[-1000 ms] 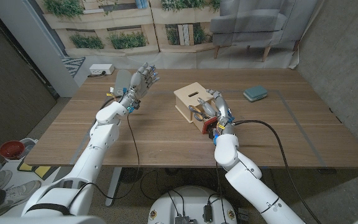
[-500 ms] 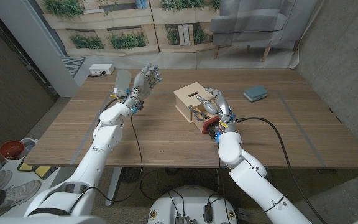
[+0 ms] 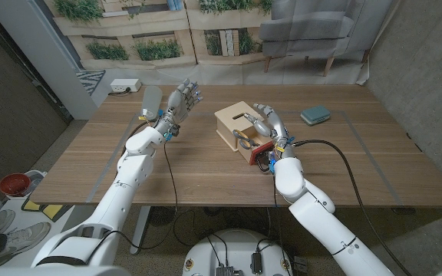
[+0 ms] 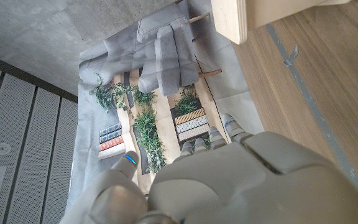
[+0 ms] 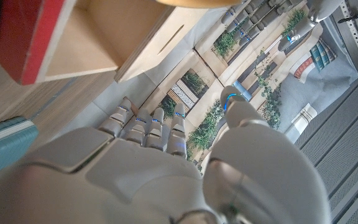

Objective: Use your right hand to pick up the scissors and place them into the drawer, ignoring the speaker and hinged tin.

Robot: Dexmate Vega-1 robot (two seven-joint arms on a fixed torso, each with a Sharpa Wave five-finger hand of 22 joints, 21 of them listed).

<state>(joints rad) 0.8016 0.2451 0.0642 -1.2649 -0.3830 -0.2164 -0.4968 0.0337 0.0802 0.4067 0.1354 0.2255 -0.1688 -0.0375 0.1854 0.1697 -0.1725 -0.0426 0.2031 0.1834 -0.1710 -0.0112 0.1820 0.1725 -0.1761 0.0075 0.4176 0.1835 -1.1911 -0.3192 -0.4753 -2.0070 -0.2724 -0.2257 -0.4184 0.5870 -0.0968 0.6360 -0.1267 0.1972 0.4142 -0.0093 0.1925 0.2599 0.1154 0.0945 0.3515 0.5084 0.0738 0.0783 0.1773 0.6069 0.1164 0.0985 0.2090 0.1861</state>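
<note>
The head view looks down from above over the whole bench (image 3: 206, 176). Each wrist view sits close behind its own hand, turned over, facing out along the fingers. The left hand (image 4: 229, 186) faces the wall backdrop; beyond the right hand (image 5: 154, 180) is the drawer (image 5: 61, 43), which the head view shares.

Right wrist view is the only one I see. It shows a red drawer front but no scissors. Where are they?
Observer: In the head view the scissors lie inside the open drawer.
Operator: Does my right hand hold them?
Observer: No. The right hand is above the drawer with its fingers apart, and it holds nothing.
</note>
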